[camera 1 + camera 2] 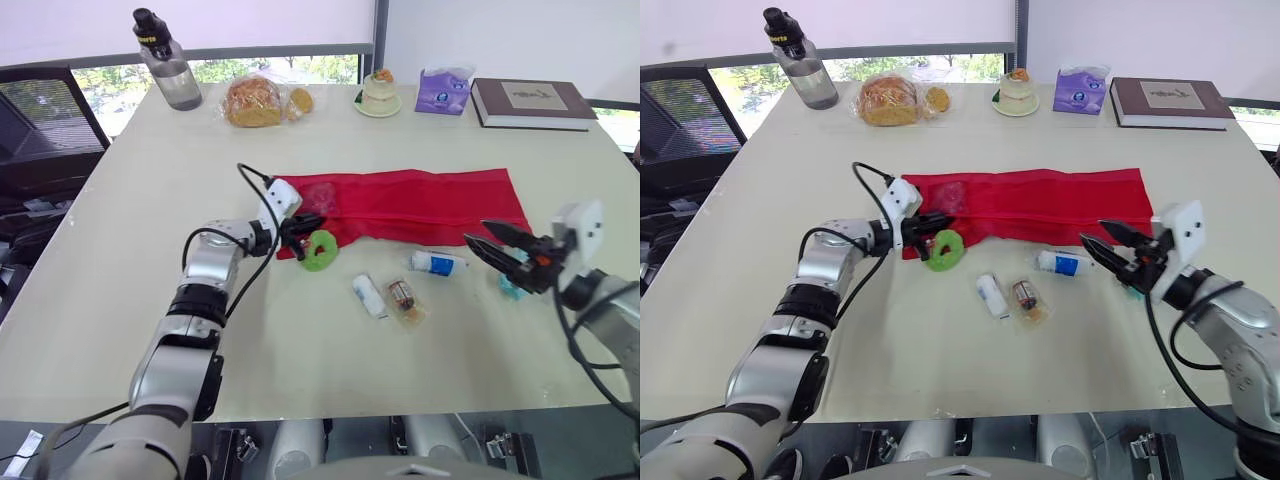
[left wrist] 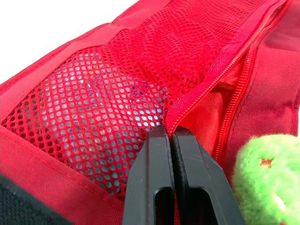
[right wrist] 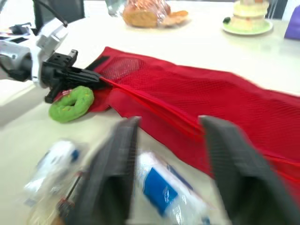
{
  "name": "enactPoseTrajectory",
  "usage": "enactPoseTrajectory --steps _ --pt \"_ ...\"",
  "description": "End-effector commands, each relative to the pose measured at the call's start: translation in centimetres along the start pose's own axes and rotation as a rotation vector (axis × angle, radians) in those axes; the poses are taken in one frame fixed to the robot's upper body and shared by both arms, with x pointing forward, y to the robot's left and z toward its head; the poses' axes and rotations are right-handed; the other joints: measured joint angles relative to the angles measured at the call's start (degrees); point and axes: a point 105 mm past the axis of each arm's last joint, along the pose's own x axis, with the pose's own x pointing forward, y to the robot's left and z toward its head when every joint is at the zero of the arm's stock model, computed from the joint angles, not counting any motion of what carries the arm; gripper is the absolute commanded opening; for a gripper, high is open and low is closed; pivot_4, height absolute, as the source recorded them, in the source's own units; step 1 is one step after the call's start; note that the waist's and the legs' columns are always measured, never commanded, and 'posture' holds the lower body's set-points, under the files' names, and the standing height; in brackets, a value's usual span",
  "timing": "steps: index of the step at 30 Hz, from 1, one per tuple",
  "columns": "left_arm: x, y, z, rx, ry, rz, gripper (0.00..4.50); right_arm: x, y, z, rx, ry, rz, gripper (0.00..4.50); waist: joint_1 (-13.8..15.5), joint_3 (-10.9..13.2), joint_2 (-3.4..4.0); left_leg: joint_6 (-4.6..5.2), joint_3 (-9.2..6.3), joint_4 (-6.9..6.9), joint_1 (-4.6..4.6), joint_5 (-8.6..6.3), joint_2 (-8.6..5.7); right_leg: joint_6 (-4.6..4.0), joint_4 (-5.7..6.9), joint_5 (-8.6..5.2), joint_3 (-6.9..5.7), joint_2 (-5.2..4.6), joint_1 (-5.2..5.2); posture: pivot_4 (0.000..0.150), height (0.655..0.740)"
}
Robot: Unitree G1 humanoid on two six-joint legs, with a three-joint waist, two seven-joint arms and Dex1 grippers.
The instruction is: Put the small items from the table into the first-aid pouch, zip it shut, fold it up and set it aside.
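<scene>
Pouch (image 1: pixel 420 205) spread out flat, red, reaching from the left gripper (image 1: pixel 312 224) to just beyond the right gripper (image 1: pixel 478 234). Left fingers (image 2: pixel 154 178) pressed together, clamped on the zip edge of the mesh pocket, green ring (image 1: pixel 319 250) touching that gripper's near side. Right fingers (image 3: pixel 117 159) apart, empty, blue-labelled tube (image 1: pixel 437 263) just ahead of the tips. White roll (image 1: pixel 368 296) and packet (image 1: pixel 405 300) further towards the left gripper. Hold the left pinch firm, raise the edge slightly to gape the pocket, then close the 2 right fingers squarely across the tube's middle.

Only "orts" is legible, on the bottle's cap: marks on the book (image 1: pixel 530 100) are too small
</scene>
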Motion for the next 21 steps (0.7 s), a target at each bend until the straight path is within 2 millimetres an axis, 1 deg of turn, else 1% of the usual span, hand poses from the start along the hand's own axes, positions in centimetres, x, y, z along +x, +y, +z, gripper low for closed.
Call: enactPoseTrajectory --steps 1,2,4,7,9,13,16,17,18,20,21 --pt "-2.0 1.1 0.3 0.008 0.001 0.057 0.00 -2.0 1.0 2.7 -0.058 -0.076 0.058 4.36 0.0 0.0 0.00 0.00 0.00 0.00 0.00 0.00 0.00 0.00 -0.01 0.00 0.00 0.00 0.00 0.150 0.7400" --pt "-2.4 1.3 0.1 0.004 0.008 0.069 0.00 -2.5 1.3 2.9 -0.056 -0.074 0.074 4.44 -0.1 0.0 0.00 0.00 0.01 0.00 0.00 0.00 0.00 0.00 0.00 0.00 0.01 0.00 0.00 0.150 0.7400" --pt "-3.1 1.7 -0.1 -0.001 0.018 0.092 0.00 -3.5 2.0 3.3 -0.051 -0.078 0.108 4.44 0.0 0.0 0.01 0.00 0.00 0.01 -0.02 0.00 0.00 0.00 0.00 0.00 0.00 0.00 0.00 0.150 0.7400" --pt "-3.7 1.9 -0.1 0.008 0.026 0.106 0.00 -4.5 2.5 4.0 -0.026 -0.100 0.128 4.44 0.0 0.0 -0.06 0.00 -0.01 0.00 -0.01 0.00 0.01 0.00 -0.01 0.00 -0.01 0.00 0.01 0.150 0.7400" --pt "-4.1 2.0 -0.2 0.022 0.036 0.115 0.00 -5.3 2.6 4.3 -0.028 -0.091 0.137 4.44 0.1 0.0 -0.06 0.00 0.01 0.04 0.02 0.00 0.00 0.00 -0.01 0.00 0.01 -0.02 0.05 0.150 0.7400" --pt "-4.5 2.1 -0.1 0.011 0.037 0.125 0.00 -6.2 2.3 4.4 -0.054 -0.056 0.117 4.44 0.3 0.0 -0.12 0.00 0.00 0.06 0.05 0.00 0.00 0.00 -0.03 0.00 0.00 -0.03 0.12 0.150 0.7400" --pt "-4.5 1.7 0.6 0.002 0.019 0.086 0.89 -6.2 2.2 3.8 -0.082 -0.024 0.112 4.50 0.7 0.0 -0.12 0.00 0.00 0.06 0.06 0.00 0.00 0.00 -0.03 0.00 0.00 -0.02 0.12 0.150 0.7400" --pt "-4.5 1.5 0.8 0.008 0.017 0.066 1.41 -6.2 2.2 3.7 -0.087 -0.018 0.114 4.50 0.8 0.0 -0.13 0.00 0.00 0.06 0.06 0.00 0.00 0.01 -0.03 0.00 -0.01 -0.02 0.12 0.150 0.7400" --pt "-4.6 1.4 1.2 0.029 0.016 0.046 1.78 -6.1 2.3 3.6 -0.090 -0.015 0.116 4.50 0.9 0.0 -0.13 0.00 0.00 0.06 0.05 0.00 0.00 0.01 -0.03 0.00 -0.02 -0.02 0.12 0.150 0.7400" --pt "-5.0 2.0 2.1 0.085 0.021 0.049 2.92 -6.1 2.4 3.4 -0.099 -0.010 0.120 4.50 1.1 0.0 -0.13 0.00 0.00 0.06 0.04 0.00 -0.01 0.01 -0.05 0.00 -0.03 -0.02 0.12 0.150 0.7400" --pt "-5.3 2.5 2.6 0.103 0.027 0.055 3.24 -6.0 2.5 3.4 -0.106 -0.008 0.120 4.50 1.2 0.1 -0.17 0.00 0.00 0.06 0.03 0.00 -0.01 0.01 -0.06 0.00 -0.02 -0.02 0.12 0.150 0.7400"
